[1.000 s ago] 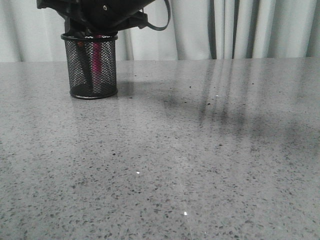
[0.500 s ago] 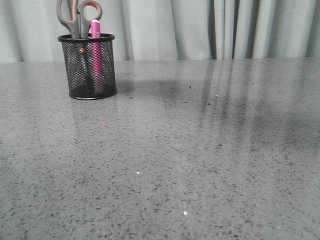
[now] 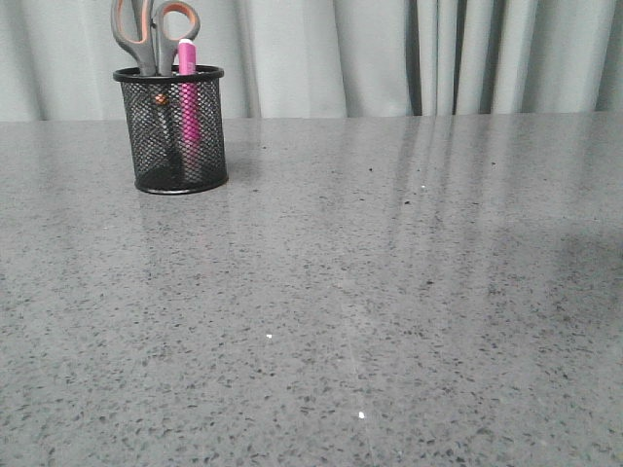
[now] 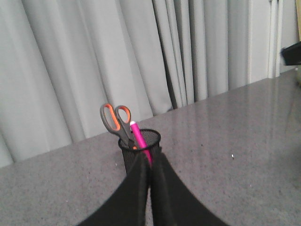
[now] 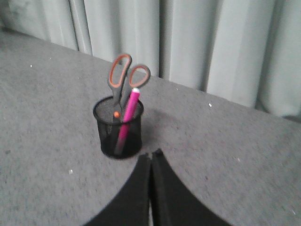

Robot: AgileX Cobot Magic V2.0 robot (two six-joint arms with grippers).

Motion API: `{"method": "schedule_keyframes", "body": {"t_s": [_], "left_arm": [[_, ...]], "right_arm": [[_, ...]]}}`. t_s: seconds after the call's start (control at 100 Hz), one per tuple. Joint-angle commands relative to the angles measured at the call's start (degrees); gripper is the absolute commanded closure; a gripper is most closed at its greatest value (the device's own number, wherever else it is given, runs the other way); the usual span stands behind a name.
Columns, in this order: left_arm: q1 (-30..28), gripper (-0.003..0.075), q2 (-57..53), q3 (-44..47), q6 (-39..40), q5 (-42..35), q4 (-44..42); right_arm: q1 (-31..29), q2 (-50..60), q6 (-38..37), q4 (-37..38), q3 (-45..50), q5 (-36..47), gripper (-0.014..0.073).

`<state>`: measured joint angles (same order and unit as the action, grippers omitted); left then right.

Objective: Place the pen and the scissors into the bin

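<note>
The black mesh bin [image 3: 178, 131] stands on the table at the far left. The scissors [image 3: 148, 34] stand in it, orange-lined loops up, and the pink pen [image 3: 187, 88] stands beside them, white tip above the rim. Neither gripper shows in the front view. In the left wrist view my left gripper [image 4: 149, 157] is shut and empty, back from the bin [image 4: 139, 150], with the scissors [image 4: 116, 120] and pen [image 4: 139, 137] in it. In the right wrist view my right gripper [image 5: 151, 155] is shut and empty, apart from the bin [image 5: 117, 134], scissors [image 5: 123, 77] and pen [image 5: 128, 115].
The grey speckled table [image 3: 370, 292] stretches in front of the bin. Pale curtains [image 3: 389, 53] hang behind its far edge. A dark object [image 4: 291, 52] shows at the edge of the left wrist view.
Earlier a dark arm hung over the bin and hid the scissors' loops and pen tip. It has gone from the front view; its shadows on the table have faded.
</note>
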<state>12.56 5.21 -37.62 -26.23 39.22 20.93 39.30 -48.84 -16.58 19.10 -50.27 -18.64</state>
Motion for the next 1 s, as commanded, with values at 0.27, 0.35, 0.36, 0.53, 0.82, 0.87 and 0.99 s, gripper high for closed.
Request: {"method": "schedule_keyframes", "body": {"t_s": [0.27, 0.35, 0.36, 0.53, 0.82, 0.87, 0.99], "left_arm": [[0.33, 0.0739, -4.18, 5.38, 1.14, -2.7, 0.48], [0.33, 0.0739, -4.18, 5.38, 1.14, -2.7, 0.48], [0.33, 0.0739, -4.18, 5.38, 1.14, -2.7, 0.48], [0.33, 0.0739, -4.18, 5.38, 1.14, -2.7, 0.48], [0.33, 0.0739, -4.18, 5.38, 1.14, -2.7, 0.48], [0.33, 0.0739, -4.18, 5.38, 1.14, -2.7, 0.48], [0.33, 0.0739, -4.18, 5.47, 1.14, -2.7, 0.48]], "right_arm": [[-0.23, 34.57, 1.55, 3.8, 15.93, -6.61, 0.0663], [-0.23, 41.32, 2.01, 4.29, 18.08, -7.09, 0.0664], [-0.23, 41.81, 2.01, 4.56, 18.5, -7.08, 0.0663], [-0.23, 47.91, 2.01, 6.16, 22.36, -8.15, 0.0663], [-0.23, 47.91, 2.01, 6.03, 23.15, -8.78, 0.0663], [-0.23, 47.91, 2.01, 6.03, 23.15, -8.78, 0.0664], [-0.23, 47.91, 2.01, 6.03, 23.15, -8.78, 0.0664]]}}
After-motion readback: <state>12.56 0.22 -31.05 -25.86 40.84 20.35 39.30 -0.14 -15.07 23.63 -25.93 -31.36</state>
